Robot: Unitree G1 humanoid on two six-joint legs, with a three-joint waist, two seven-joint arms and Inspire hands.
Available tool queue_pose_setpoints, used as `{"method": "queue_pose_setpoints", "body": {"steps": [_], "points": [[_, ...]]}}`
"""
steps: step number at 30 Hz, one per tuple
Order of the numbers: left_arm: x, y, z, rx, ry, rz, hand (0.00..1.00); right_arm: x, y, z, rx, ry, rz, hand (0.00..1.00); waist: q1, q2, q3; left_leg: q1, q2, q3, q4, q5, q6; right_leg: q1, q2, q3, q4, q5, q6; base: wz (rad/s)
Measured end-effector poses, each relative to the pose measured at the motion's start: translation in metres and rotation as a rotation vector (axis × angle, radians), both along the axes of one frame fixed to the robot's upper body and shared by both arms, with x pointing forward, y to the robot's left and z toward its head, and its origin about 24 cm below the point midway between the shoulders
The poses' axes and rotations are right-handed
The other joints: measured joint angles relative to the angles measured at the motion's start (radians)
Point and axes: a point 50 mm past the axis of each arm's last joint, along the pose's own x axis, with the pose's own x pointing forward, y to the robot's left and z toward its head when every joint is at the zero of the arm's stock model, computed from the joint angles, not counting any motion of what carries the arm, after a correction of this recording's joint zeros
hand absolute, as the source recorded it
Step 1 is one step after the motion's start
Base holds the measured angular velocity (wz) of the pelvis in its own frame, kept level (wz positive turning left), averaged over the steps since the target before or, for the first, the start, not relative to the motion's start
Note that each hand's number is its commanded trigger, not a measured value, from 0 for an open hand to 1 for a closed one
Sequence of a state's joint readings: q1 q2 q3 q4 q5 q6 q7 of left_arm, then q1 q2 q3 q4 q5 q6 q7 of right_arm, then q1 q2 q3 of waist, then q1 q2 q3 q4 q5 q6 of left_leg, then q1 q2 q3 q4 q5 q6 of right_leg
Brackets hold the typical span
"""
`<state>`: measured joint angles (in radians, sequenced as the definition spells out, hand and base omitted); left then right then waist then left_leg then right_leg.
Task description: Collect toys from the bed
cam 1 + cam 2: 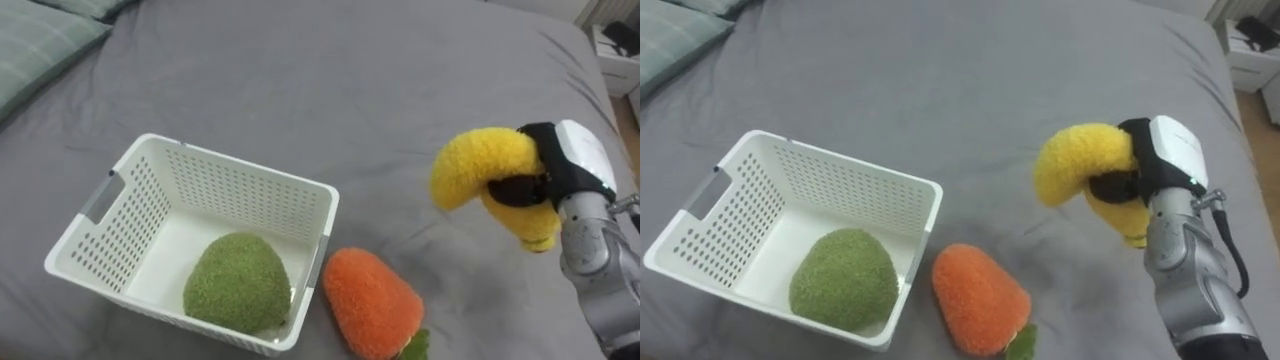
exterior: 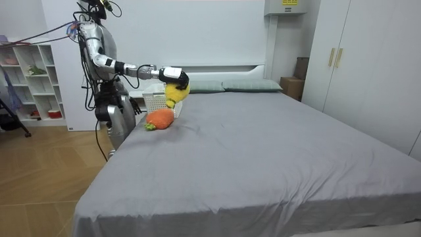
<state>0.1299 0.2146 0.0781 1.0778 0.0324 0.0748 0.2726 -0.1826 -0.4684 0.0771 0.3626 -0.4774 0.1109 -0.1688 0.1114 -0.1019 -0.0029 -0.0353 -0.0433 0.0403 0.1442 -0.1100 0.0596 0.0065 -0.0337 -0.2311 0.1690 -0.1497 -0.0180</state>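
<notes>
– Toys on the grey bed (image 1: pixel 330 80): how many are in the white basket (image 1: pixel 240 195) so far?

– One. The green plush toy (image 1: pixel 237 283) lies inside the basket, in its near corner. The orange plush toy (image 1: pixel 370 300) lies on the cover just outside the basket's near right corner, close against the wall.

– And the yellow plush toy (image 1: pixel 480 165)?

– In the air, to the right of the basket and well clear of its rim. The robot's right hand (image 1: pixel 585 155) carries it, dark fingers clamped round its middle, both curved ends poking out free.

– Where does the robot stand?

– At the bedside next to the basket, arm stretched out over the mattress.

– What would make this step go well?

– As I judge it, hold the clamp firm while the toy travels left, passing above the orange one without brushing it. Bring it fully over the basket's open floor, on the far side of the green toy where there is room. Lower it past the rim so a loose end does not catch, and only then let the fingers part.
</notes>
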Motion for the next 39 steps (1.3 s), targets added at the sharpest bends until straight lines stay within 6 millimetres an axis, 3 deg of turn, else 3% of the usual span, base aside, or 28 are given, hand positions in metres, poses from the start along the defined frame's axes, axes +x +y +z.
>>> {"method": "queue_pose_setpoints", "body": {"steps": [7, 15, 25, 30, 39], "points": [[-0.001, -0.001, -0.001, -0.006, 0.011, 0.015, 0.0, 0.0, 0.003, 0.007, 0.004, -0.015, 0.006, 1.0, 0.0, 0.0, 0.0011, 0.026, -0.001, 0.013, -0.011, -0.005, 0.003, 0.016, -0.001, 0.012, 0.0, -0.003, 0.005, -0.06], [-0.006, -0.003, -0.002, -0.007, 0.033, 0.042, 0.0, 0.006, 0.021, 0.052, 0.02, -0.177, 0.098, 1.0, 0.0, 0.001, 0.0028, 0.039, 0.0, 0.008, -0.013, -0.014, 0.002, 0.03, 0.0, 0.009, -0.003, -0.005, 0.009, 0.01], [-0.005, -0.004, -0.002, 0.017, 0.04, 0.046, 0.0, 0.01, 0.038, 0.068, -0.01, -0.189, 0.175, 1.0, 0.033, -0.01, 0.0106, 0.045, -0.001, 0.005, -0.008, -0.019, 0.003, 0.038, -0.002, 0.009, 0.001, -0.007, 0.012, 0.0], [-0.003, -0.007, -0.003, 0.003, 0.038, 0.04, 0.0, 0.012, 0.074, 0.084, 0.013, -0.229, 0.283, 1.0, 0.045, -0.015, 0.0102, 0.041, -0.002, 0.0, -0.009, -0.021, 0.003, 0.04, 0.003, 0.009, -0.004, -0.007, 0.012, 0.01], [0.001, -0.009, -0.003, 0.015, 0.047, 0.012, 0.0, 0.012, 0.13, 0.088, 0.045, -0.173, 0.49, 1.0, 0.097, -0.016, 0.0096, 0.035, -0.005, -0.014, -0.008, -0.022, 0.005, 0.034, 0.001, -0.005, 0.001, -0.007, 0.012, 0.03]]}}
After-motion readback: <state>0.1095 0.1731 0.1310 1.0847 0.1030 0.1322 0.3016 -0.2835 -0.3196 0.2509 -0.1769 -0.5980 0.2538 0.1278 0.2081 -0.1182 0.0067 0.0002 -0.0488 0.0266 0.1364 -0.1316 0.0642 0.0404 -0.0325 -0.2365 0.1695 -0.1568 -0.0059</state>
